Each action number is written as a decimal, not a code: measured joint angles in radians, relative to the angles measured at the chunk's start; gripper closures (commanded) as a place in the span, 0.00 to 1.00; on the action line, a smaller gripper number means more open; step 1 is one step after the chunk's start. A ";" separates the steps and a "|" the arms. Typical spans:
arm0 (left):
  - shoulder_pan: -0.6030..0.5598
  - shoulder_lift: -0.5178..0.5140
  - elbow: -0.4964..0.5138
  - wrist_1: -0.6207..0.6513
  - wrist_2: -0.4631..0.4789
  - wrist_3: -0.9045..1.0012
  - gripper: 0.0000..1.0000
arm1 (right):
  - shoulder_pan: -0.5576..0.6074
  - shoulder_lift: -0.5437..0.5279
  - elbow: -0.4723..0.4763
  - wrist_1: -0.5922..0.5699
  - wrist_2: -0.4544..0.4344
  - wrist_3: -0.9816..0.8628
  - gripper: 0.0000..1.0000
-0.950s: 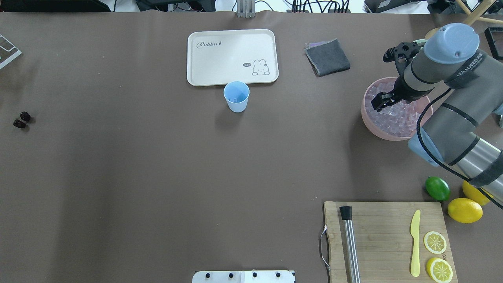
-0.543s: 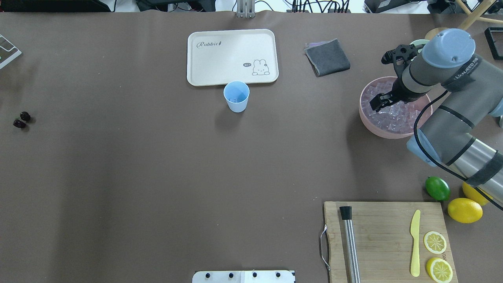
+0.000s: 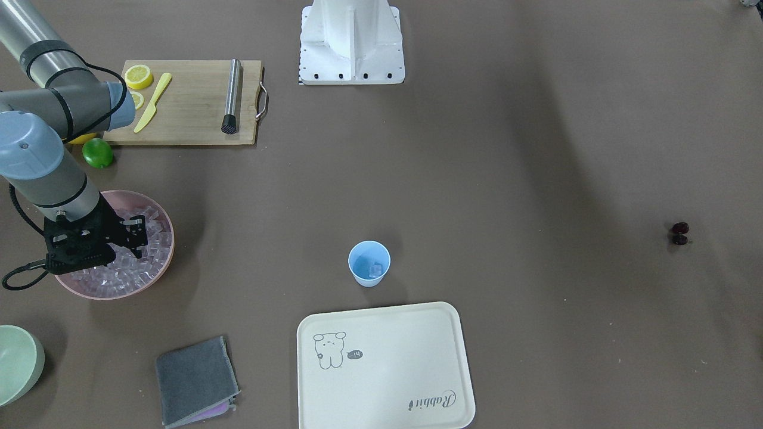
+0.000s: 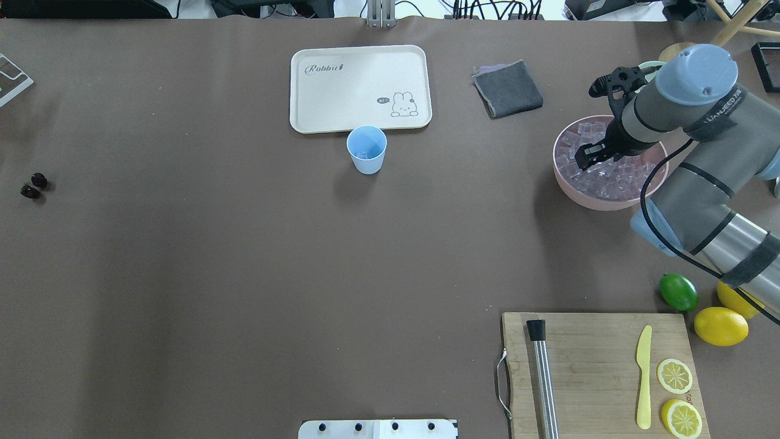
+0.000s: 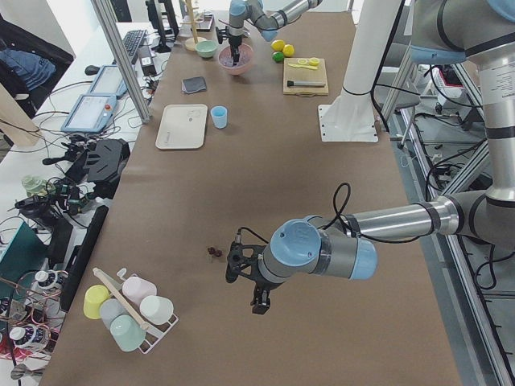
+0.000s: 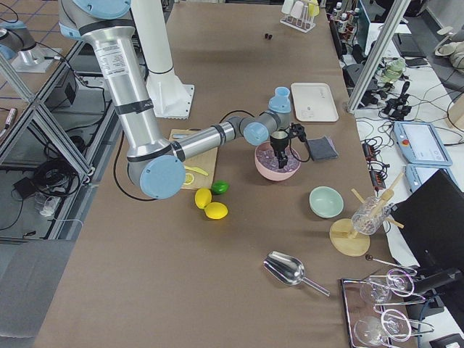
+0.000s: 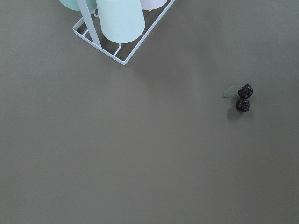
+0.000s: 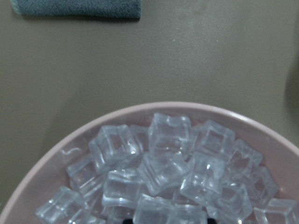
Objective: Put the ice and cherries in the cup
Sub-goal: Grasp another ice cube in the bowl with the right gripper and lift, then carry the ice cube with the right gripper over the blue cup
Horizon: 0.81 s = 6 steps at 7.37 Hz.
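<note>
Matt brown sheeting covers the table (image 4: 244, 274); the ice (image 8: 168, 163) is clear and glassy with bright highlights, heaped in a smooth pink plastic bowl (image 4: 573, 196). The cup (image 4: 367, 161) is smooth light-blue plastic, the tray (image 4: 359, 73) matt cream, and the cloth (image 4: 509, 90) napped grey fabric. The cutting board (image 4: 597, 366) is grained bare wood bearing a brushed-metal tube (image 4: 545, 390) and a yellow plastic knife (image 4: 643, 378); the cherries (image 7: 244, 98) are dark and slightly wrinkled.

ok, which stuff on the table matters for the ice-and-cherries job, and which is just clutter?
Job: cup; ice in pink bowl; cherries; right gripper, over the ice.
Clutter: tray; cloth; board; knife; lemons; lime; green bowl.
</note>
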<state>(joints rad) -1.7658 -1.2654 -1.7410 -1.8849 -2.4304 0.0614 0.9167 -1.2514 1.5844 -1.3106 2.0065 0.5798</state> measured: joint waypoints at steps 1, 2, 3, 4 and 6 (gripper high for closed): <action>0.000 0.000 0.002 0.001 0.000 0.000 0.02 | 0.014 -0.001 0.020 -0.015 0.014 -0.001 0.69; 0.001 -0.001 0.006 0.001 0.000 0.001 0.02 | 0.034 0.000 0.053 -0.049 0.036 -0.002 0.69; 0.001 -0.001 0.009 0.001 0.000 0.001 0.02 | 0.049 0.003 0.097 -0.102 0.053 -0.005 0.69; 0.001 -0.001 0.010 0.001 0.000 0.001 0.02 | 0.057 0.021 0.143 -0.178 0.060 -0.007 0.70; 0.002 0.000 0.011 0.001 0.000 0.002 0.02 | 0.043 0.093 0.195 -0.310 0.059 0.015 0.71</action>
<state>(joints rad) -1.7643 -1.2652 -1.7305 -1.8840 -2.4303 0.0629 0.9597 -1.1588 1.7798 -1.6207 2.0659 0.5948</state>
